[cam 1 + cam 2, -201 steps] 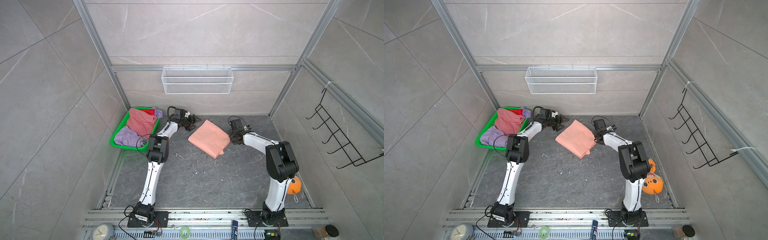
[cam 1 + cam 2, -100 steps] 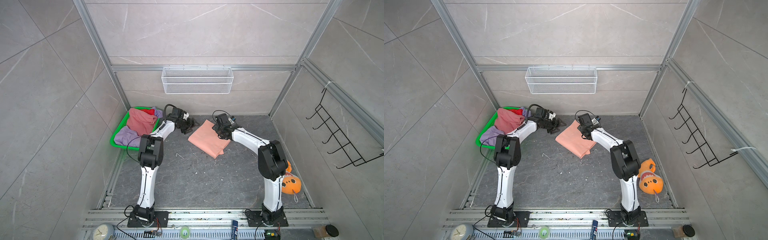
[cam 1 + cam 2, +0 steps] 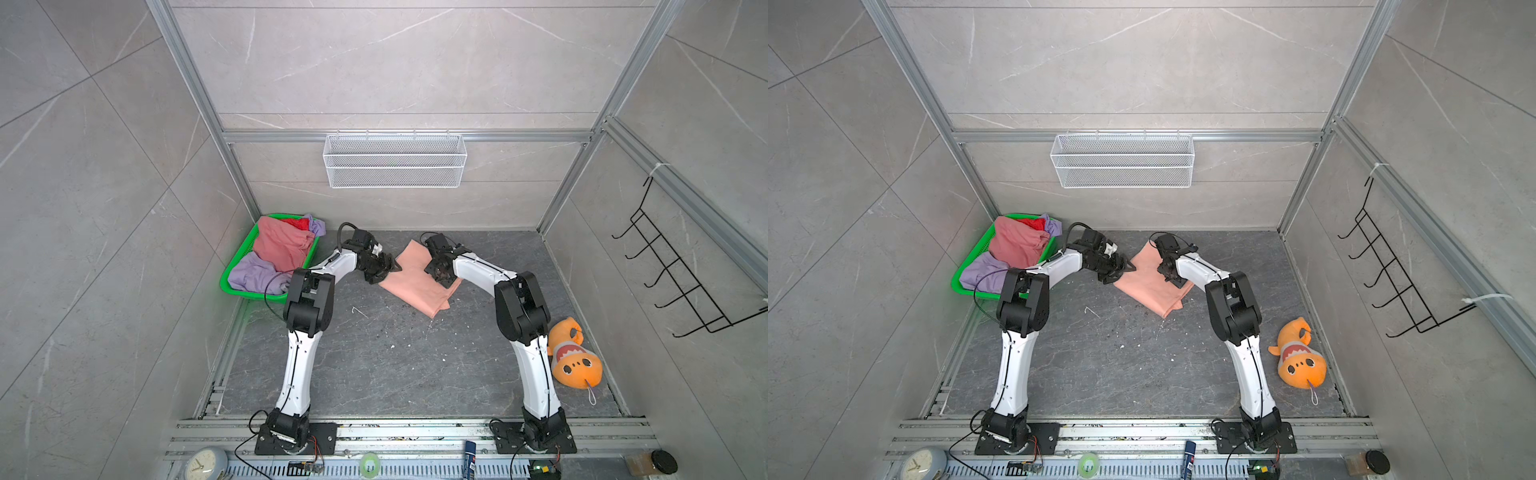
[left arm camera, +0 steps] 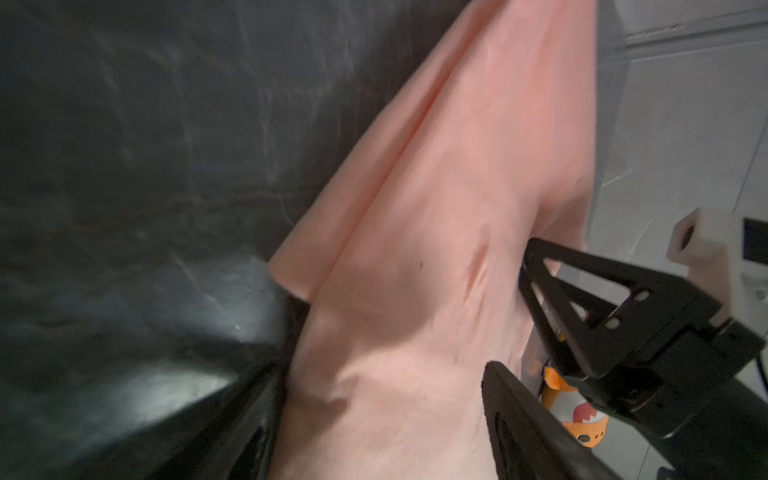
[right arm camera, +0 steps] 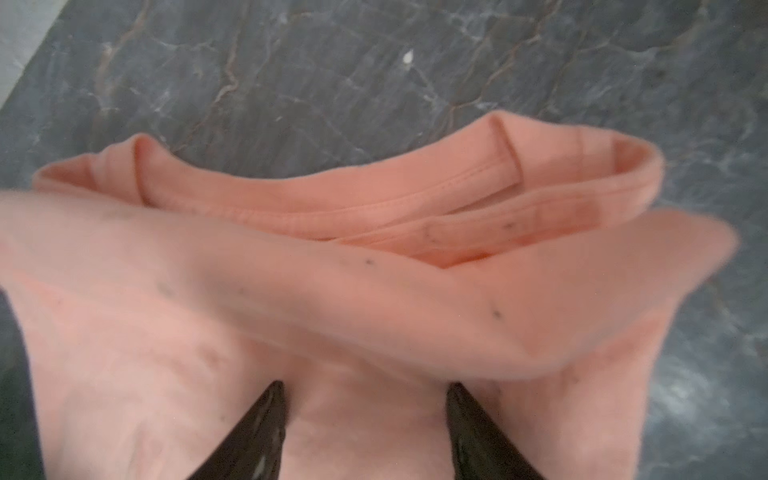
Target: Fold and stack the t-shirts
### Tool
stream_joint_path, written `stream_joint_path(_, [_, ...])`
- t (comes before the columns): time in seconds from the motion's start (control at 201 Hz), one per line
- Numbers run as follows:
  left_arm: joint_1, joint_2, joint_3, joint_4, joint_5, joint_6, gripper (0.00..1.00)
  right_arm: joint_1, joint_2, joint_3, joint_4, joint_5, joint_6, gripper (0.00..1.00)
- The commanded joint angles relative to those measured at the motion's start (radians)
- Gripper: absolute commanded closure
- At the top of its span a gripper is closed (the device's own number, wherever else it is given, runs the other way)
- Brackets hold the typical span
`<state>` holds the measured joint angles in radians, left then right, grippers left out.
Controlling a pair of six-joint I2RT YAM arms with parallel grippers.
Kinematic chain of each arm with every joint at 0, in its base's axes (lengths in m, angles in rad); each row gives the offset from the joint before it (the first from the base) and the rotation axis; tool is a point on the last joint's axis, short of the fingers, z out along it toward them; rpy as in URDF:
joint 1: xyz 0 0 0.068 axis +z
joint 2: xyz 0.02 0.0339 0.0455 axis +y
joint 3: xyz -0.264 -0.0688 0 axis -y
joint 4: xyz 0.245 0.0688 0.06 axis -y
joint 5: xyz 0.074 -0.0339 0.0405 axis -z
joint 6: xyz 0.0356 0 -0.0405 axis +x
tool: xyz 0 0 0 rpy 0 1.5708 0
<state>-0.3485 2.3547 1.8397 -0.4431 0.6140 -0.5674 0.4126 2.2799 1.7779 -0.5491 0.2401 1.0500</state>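
Note:
A folded peach t-shirt [image 3: 415, 282] [image 3: 1150, 286] lies on the dark floor near the back. My left gripper [image 3: 384, 268] [image 3: 1121, 268] is at its left edge, open. In the left wrist view the peach t-shirt [image 4: 436, 166] fills the gap of my left gripper [image 4: 382, 374]. My right gripper [image 3: 442, 276] [image 3: 1173, 276] points down onto the shirt's right part, open. The right wrist view shows my right gripper [image 5: 365, 388] with its tips on the shirt's layered folds [image 5: 374, 199]. Dusty pink [image 3: 282, 249], lavender [image 3: 253, 274] and red [image 3: 297, 223] t-shirts lie bundled in a basket.
The green mesh basket [image 3: 226, 278] sits at the back left against the wall. An orange plush toy [image 3: 575, 361] lies beside the right arm's base. A white wire basket [image 3: 395, 160] hangs on the back wall and a black hook rack [image 3: 685, 282] on the right wall.
My right gripper has moved left from the shirt's right edge onto the shirt. My left gripper has shifted slightly nearer along the shirt's left edge. The shirt has stayed in place.

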Motion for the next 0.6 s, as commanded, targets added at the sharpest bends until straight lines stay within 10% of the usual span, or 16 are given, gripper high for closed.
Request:
stream_joint_path(0.0, [-0.047, -0.081, -0.055, -0.032, -0.033, -0.03, 0.22, -0.063, -0.023, -0.089, -0.079, 0.009, 0.013, 0.37])
stream_joint_path(0.368, [-0.015, -0.415, -0.245, -0.076, -0.157, -0.006, 0.19, -0.36, -0.367, -0.57, 0.03, 0.025, 0.162, 0.37])
stream_joint_path(0.593, [-0.015, -0.485, -0.289, -0.11, -0.162, 0.004, 0.19, -0.335, -0.501, -0.559, 0.019, -0.062, -0.027, 0.36])
